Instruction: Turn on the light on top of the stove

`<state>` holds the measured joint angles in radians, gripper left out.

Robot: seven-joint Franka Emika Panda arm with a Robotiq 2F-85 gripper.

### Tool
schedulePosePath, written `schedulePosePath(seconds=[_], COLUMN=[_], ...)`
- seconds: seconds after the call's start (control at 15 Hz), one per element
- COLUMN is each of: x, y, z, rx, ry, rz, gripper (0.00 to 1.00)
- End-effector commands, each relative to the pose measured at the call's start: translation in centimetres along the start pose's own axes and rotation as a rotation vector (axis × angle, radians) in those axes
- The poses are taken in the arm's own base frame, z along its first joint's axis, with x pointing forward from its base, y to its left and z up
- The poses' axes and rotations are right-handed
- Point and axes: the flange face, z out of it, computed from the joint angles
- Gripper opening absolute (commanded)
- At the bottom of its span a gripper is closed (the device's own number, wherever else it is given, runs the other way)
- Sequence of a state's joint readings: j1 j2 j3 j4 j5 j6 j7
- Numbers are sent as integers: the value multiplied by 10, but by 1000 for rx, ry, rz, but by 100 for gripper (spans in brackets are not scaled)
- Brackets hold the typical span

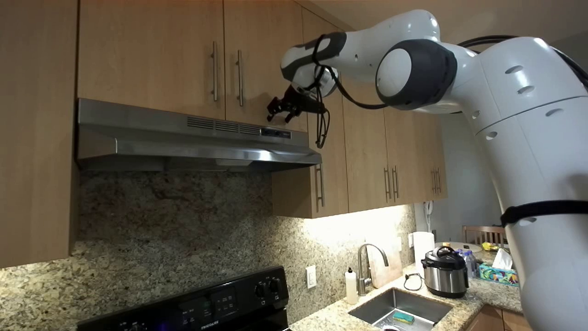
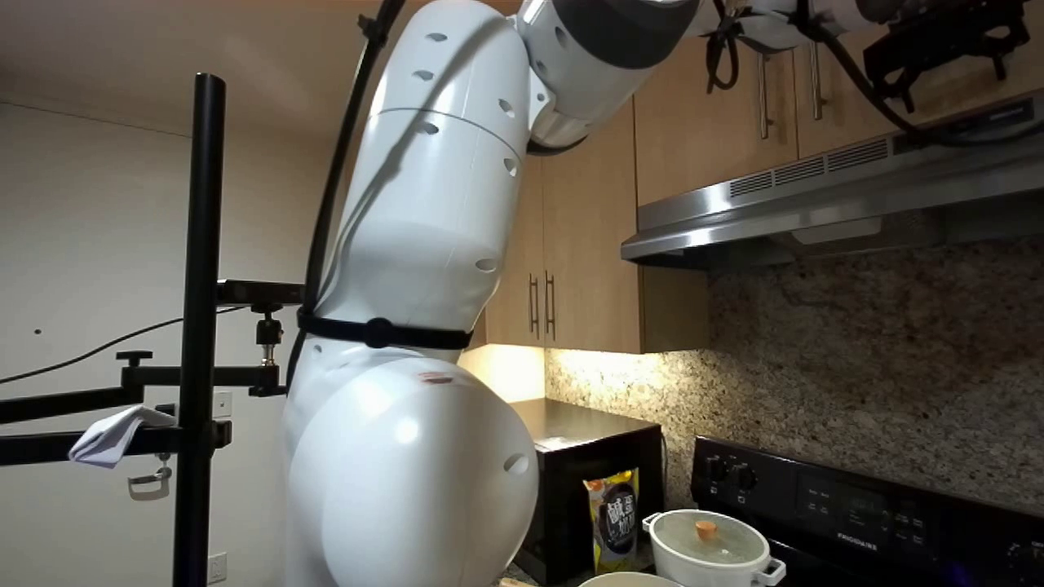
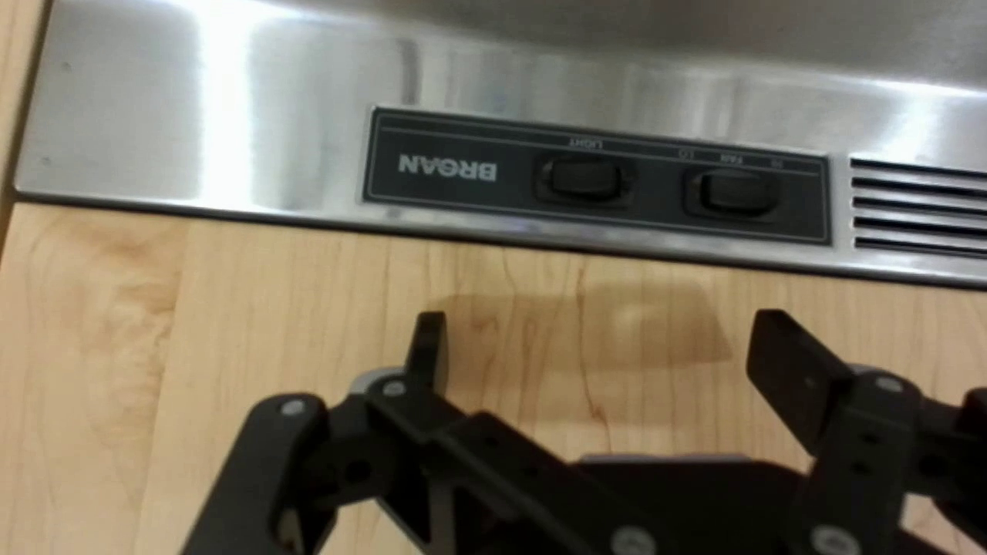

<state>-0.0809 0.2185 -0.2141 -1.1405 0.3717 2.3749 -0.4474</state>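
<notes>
The steel range hood (image 1: pixel 151 119) hangs above the black stove (image 1: pixel 197 305); the hood also shows in an exterior view (image 2: pixel 816 196). Its black control panel (image 1: pixel 275 133) is at one end. In the wrist view the panel's lettering stands upside down, with the LIGHT switch (image 3: pixel 584 178) beside the FAN switch (image 3: pixel 739 193). The pale lens (image 2: pixel 836 231) under the hood looks unlit. My gripper (image 3: pixel 600 339) is open and empty, in front of the cabinet door just above the panel. It shows in both exterior views (image 1: pixel 279 117) (image 2: pixel 954 91), apart from the switches.
Wooden cabinet doors with bar handles (image 1: pixel 240 78) lie behind and beside the gripper. Vent slots (image 3: pixel 917 208) are beside the panel. A loose cable (image 1: pixel 323 124) hangs from the wrist. A white pot (image 2: pixel 710 550) stands by the stove, and a sink (image 1: pixel 399 305) is in the counter.
</notes>
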Motion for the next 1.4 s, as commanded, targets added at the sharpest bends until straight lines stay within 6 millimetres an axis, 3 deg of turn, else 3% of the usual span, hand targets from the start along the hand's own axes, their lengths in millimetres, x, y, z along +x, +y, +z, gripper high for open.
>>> schedulePosePath(seconds=[0.0,1.33], x=[-1,-28], y=[-3,-7], z=[-8,11], rx=[-6,-3], ry=[22,-67], rz=[-12,-22], gripper=[100,100])
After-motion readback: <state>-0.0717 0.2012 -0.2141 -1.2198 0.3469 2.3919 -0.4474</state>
